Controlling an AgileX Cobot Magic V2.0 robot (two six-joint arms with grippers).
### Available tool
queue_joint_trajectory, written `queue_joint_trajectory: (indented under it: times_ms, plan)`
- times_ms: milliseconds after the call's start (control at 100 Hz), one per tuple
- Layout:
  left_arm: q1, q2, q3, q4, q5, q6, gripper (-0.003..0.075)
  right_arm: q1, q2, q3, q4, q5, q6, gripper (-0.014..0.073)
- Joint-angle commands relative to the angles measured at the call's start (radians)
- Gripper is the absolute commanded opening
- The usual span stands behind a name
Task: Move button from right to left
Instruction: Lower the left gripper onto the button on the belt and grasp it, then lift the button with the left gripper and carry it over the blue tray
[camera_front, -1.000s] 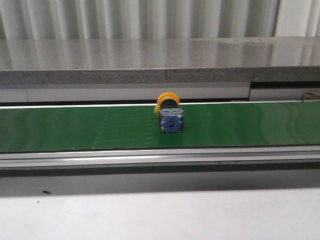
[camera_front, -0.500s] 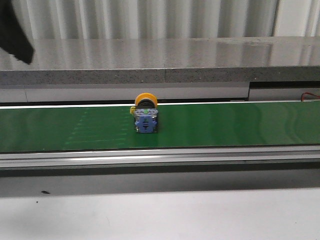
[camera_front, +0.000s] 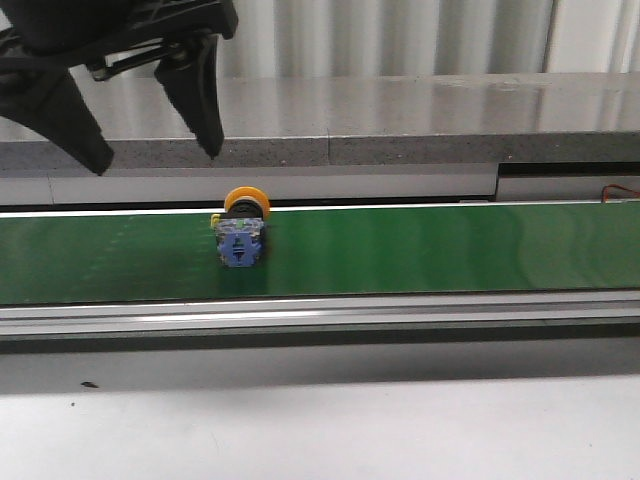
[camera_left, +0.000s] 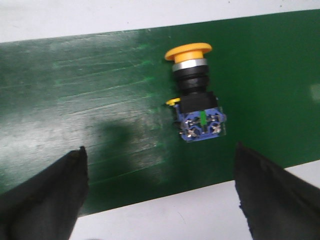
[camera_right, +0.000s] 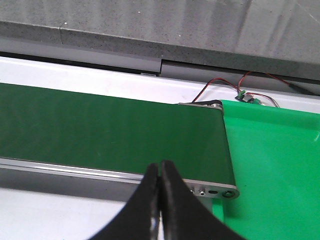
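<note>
A long green conveyor belt (camera_front: 450, 250) is serving as the surface, running left to right across the front view between a pale near rail (camera_front: 400, 312) and a white strip behind it. The button (camera_front: 241, 230) is lying directly on the belt, left of the middle, on its side. In the left wrist view its yellow-orange cap (camera_left: 188, 50) is pointing toward the belt's far edge, while the blue-grey contact block (camera_left: 201, 125) with its green mark is facing the near edge. In the right wrist view the belt's end is showing, meeting a lighter green sheet (camera_right: 275, 150) just beside it.
</note>
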Motion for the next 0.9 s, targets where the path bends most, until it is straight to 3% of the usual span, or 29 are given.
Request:
queue_joint_trajectory:
  times_ms: [0,490,560,750,890]
  plan:
    - [-0.005,0.007,-0.079,-0.049,0.01,0.041,0.0564,0.0,0.008,-0.024,-0.01,-0.08,-0.004,-0.0048]
    - [0.063,0.216,-0.144,-0.05,0.064,0.052,0.0551,0.0,0.008,-0.024,-0.01,-0.08,-0.004,-0.0048]
    - [0.069,0.23,-0.144,-0.05,0.061,0.052,0.0476,0.0,0.008,-0.024,-0.01,-0.08,-0.004,-0.0048]
    - [0.073,0.232,-0.144,-0.05,0.04,0.052,0.0141,0.0,0.008,-0.024,-0.01,-0.08,-0.004,-0.0048]
    - [0.079,0.226,-0.144,-0.05,0.04,0.052,0.0064,0.0,0.008,-0.024,-0.01,-0.08,-0.004,-0.0048]
